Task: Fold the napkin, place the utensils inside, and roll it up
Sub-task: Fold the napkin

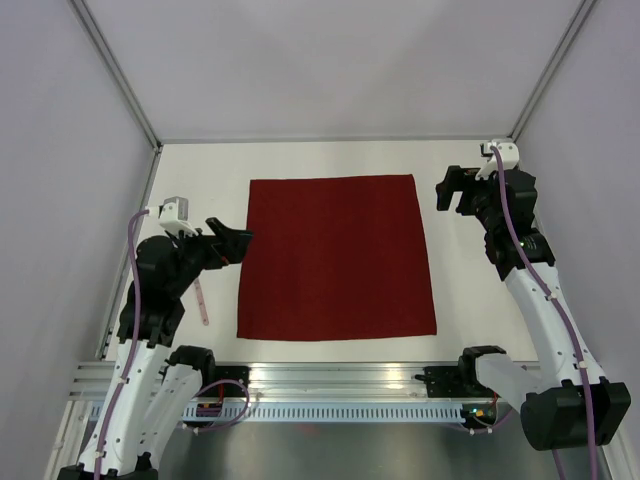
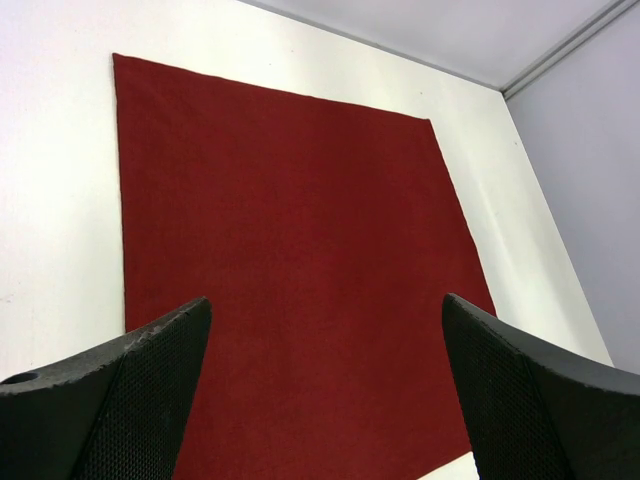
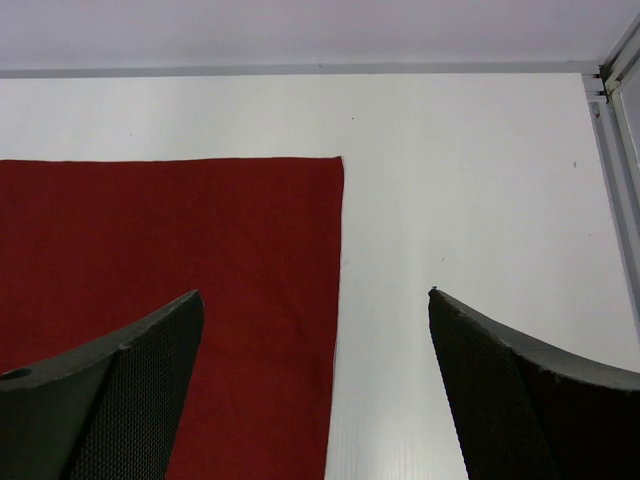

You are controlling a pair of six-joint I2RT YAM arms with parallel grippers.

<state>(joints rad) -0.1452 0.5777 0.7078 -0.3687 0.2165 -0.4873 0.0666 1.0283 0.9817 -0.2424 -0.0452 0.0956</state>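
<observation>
The napkin (image 1: 338, 258) is a plain dark red square cloth lying flat and unfolded in the middle of the white table. My left gripper (image 1: 232, 242) is open and empty, held at the napkin's left edge and pointing across it. In the left wrist view the napkin (image 2: 300, 230) fills the space between the open fingers (image 2: 150, 390). My right gripper (image 1: 450, 190) is open and empty, just right of the napkin's far right corner. In the right wrist view the napkin's right edge (image 3: 335, 300) runs between the jaws. A thin pale pink utensil-like strip (image 1: 203, 302) lies beside the left arm, partly hidden by it.
White walls with grey frame posts (image 1: 120, 70) close in the table on the left, right and back. A metal rail (image 1: 340, 378) runs along the near edge between the arm bases. Bare white table (image 3: 470, 180) lies to the right of the napkin.
</observation>
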